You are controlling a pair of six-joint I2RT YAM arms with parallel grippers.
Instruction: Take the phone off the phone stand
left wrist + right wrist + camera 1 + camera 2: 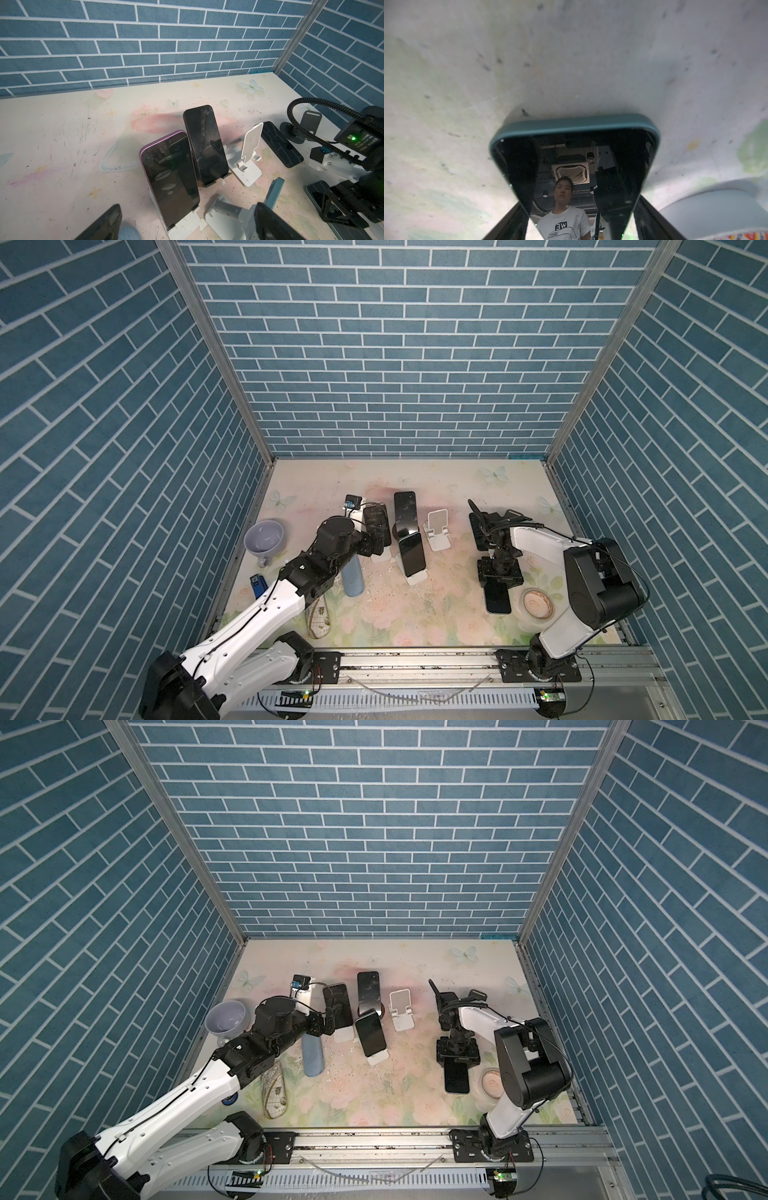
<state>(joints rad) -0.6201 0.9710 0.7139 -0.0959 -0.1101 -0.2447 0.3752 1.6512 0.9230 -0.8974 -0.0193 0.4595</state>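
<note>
Teal phone (571, 166) flat on bench (467, 62): likely the release step.
Right fingers (508, 224) flank it, grip unclear; left fingers (104, 224) spread wide. Next: rise straight clear.

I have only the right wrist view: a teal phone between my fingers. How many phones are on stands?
Observer: Three: the purple phone, the black phone and a third phone, grouped mid-table.
Operator: Is there a free stand?
Observer: Yes, the white stand, right of the black phone in both top views, holds nothing.
Operator: And the left gripper?
Observer: The left gripper is open, close in front of the purple phone.
</note>
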